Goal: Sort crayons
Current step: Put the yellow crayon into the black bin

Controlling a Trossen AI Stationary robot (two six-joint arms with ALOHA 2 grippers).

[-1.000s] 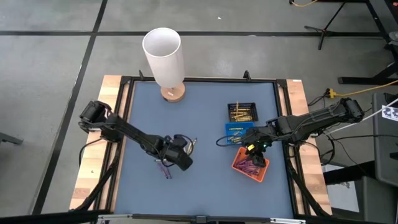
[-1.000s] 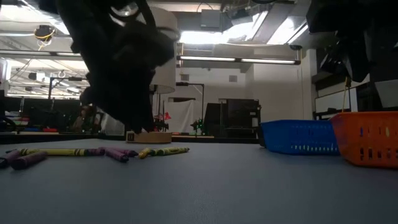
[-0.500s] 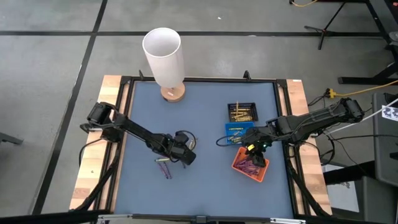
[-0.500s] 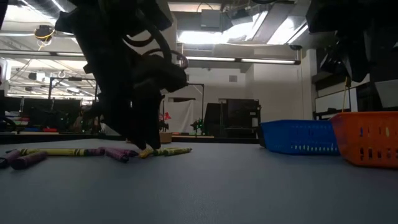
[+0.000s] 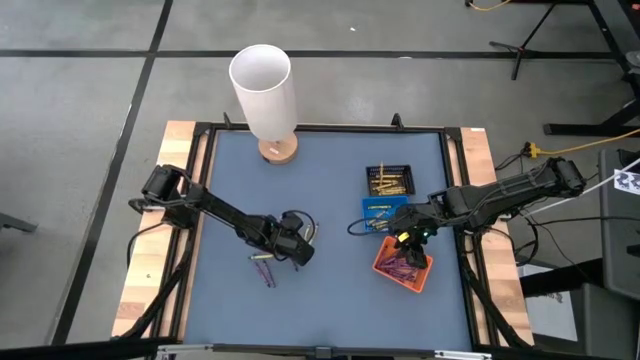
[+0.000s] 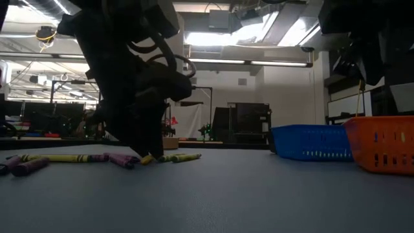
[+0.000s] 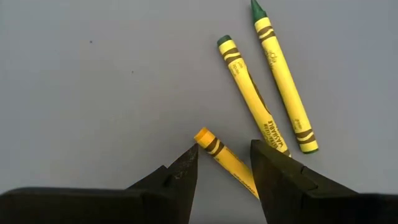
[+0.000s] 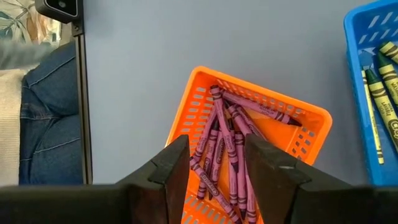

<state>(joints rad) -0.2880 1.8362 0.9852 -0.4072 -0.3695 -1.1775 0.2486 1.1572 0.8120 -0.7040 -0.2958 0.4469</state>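
Desk [image 5: 330,190]: flat grey-blue mat, edges partly cut off.
Orange tray [image 8: 249,149]: perforated plastic, holds purple crayons [image 8: 230,155]; near end hidden behind right hand [image 8: 214,158], fingers apart above it.
Left hand [image 7: 224,158]: open, straddling yellow crayon [image 7: 225,160], whose lower end is hidden.
Two green-tipped paper-wrapped crayons [image 7: 261,93] lie just beside it.

Four yellow-wrapped crayons [image 7: 264,93] lie flat on the desk [image 7: 93,93]. Purple crayons [image 8: 227,158] lie piled in the orange tray [image 8: 186,118].
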